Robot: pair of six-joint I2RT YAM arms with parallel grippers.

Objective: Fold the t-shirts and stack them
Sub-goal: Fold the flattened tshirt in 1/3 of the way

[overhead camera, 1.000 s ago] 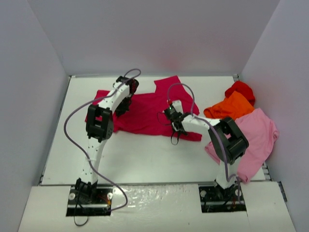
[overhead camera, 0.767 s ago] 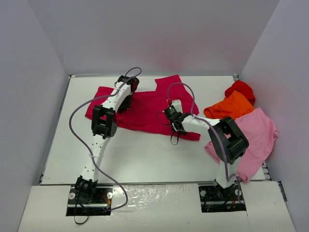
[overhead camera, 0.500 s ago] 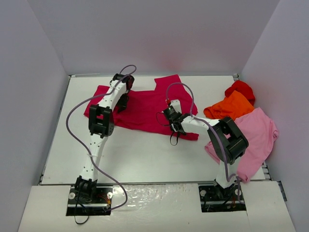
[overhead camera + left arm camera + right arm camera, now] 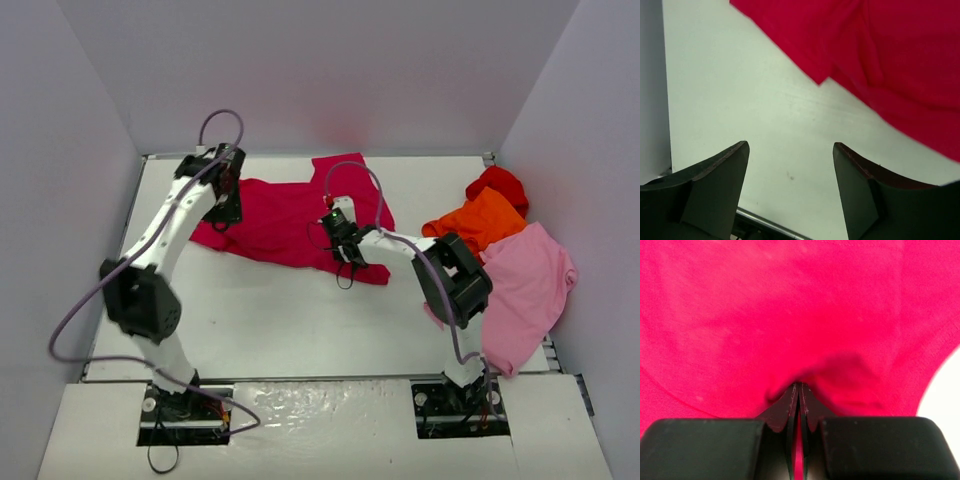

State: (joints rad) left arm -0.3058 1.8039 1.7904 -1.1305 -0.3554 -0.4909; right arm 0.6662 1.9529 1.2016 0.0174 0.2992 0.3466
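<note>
looking down from above, we have the crimson-magenta shirt (image 4: 290, 215) spread mostly flat across the far middle of the table (image 4: 300, 320), wrinkled along its near hem and already folded in half lengthwise. the right gripper (image 4: 799, 390) is pinched tight on that shirt, close to its near right corner, and from the wrist view we see the cloth puckering up where the jaws meet. over on the other side the left gripper (image 4: 790, 150) hangs at the shirt's left end with its jaws standing apart and nothing between them, just bare table below and the crimson edge beyond the fingers. we judge the task is near its start: this first shirt has only its lengthwise fold, so every other fold is ahead. and the pile waiting? the light pink shirt (image 4: 530, 290) droops over the right edge of the table, the orange shirt (image 4: 480, 220) lies crumpled against it, the red shirt (image 4: 497, 185) is bunched behind that. three unfolded, no stack begun.
</note>
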